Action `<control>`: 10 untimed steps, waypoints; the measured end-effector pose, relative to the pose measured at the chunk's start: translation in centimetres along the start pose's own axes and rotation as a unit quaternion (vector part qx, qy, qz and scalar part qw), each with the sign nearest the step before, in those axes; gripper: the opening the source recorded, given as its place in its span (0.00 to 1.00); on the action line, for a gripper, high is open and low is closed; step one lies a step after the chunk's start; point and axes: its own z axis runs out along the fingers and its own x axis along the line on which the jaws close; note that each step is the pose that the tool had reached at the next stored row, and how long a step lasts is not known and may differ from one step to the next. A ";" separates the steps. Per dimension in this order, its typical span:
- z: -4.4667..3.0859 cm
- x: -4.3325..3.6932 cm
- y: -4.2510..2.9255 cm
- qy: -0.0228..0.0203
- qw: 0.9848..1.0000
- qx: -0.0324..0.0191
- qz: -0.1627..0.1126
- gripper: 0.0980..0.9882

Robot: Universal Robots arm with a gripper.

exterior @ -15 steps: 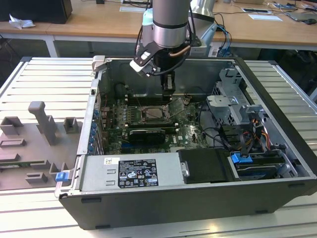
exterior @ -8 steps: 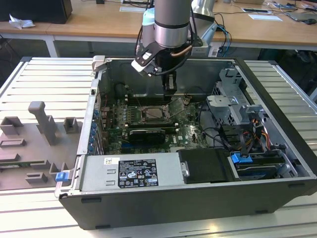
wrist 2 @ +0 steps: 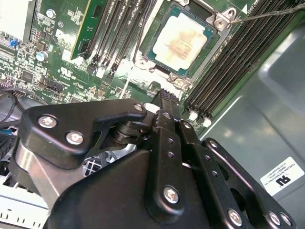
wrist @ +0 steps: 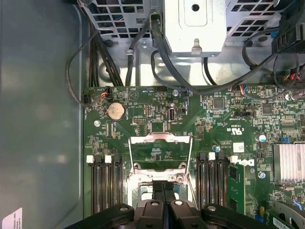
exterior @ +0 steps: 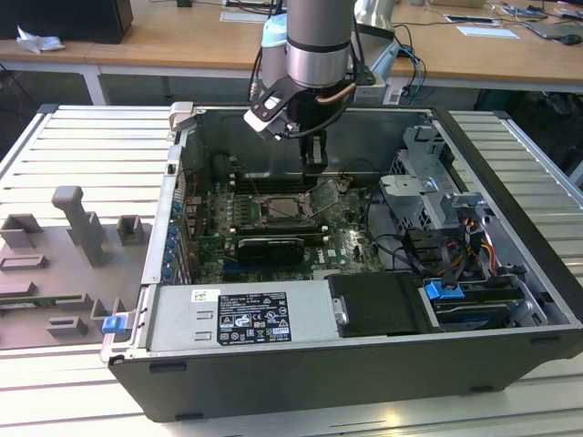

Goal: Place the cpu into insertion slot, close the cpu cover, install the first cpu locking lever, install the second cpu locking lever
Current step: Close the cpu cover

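Hand (wrist 2: 164, 96) above cpu (wrist 2: 183, 40), flat, face-up in insertion slot (wrist 2: 220, 22)

Exterior view overlooks the case (exterior: 364, 387); both wrist views closely share the insertion slot (wrist 2: 198, 64) (wrist: 134, 187).

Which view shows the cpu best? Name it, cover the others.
The second wrist view: the cpu sits in the insertion slot with its whole metal top facing the camera. The exterior view shows it as a small square. In the first wrist view the gripper stands in front of it.
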 end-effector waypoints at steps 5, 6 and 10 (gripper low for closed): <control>-0.01 0.00 0.16 0.000 1.000 0.000 0.000 0.01; 0.00 0.00 0.18 0.000 1.000 0.000 0.000 0.01; -0.01 0.01 0.34 0.000 1.000 0.000 0.000 0.01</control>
